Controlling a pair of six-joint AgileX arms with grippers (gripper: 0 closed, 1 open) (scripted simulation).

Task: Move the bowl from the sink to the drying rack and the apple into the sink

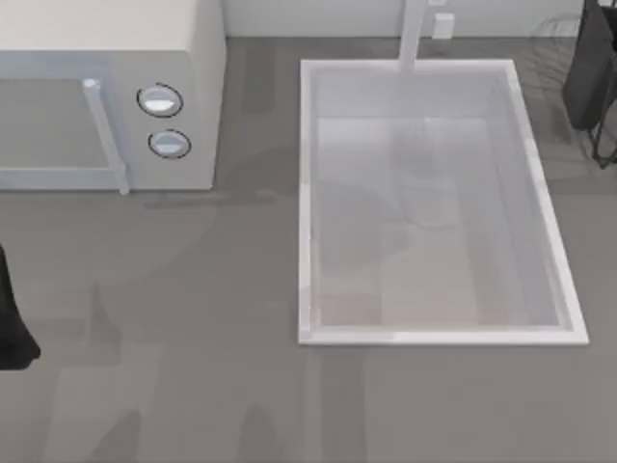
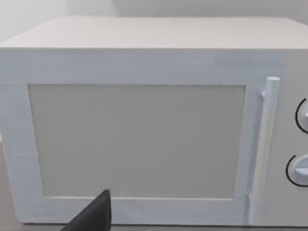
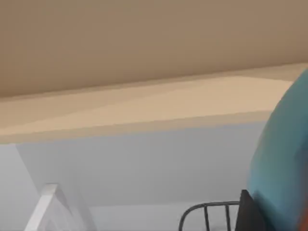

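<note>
Seen from above, the white sink (image 1: 307,203) sits right of centre in the grey worktop (image 1: 193,386), its basin bare; the microwave (image 1: 183,87) stands far left. The left wrist view faces the microwave door (image 2: 137,139), with one dark finger (image 2: 94,214) of the left tool; its opening cannot be told. In the right wrist view the blue bowl (image 3: 284,168) sits close beside a dark finger (image 3: 250,214) above a wire rack (image 3: 207,214); the right tool's grip cannot be told.

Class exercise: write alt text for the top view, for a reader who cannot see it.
A large white sink with a faucet post at its far edge sits recessed in a grey counter, its basin bare. A white microwave with two round knobs stands at the left, and dark arm parts show at the left and right edges.
</note>
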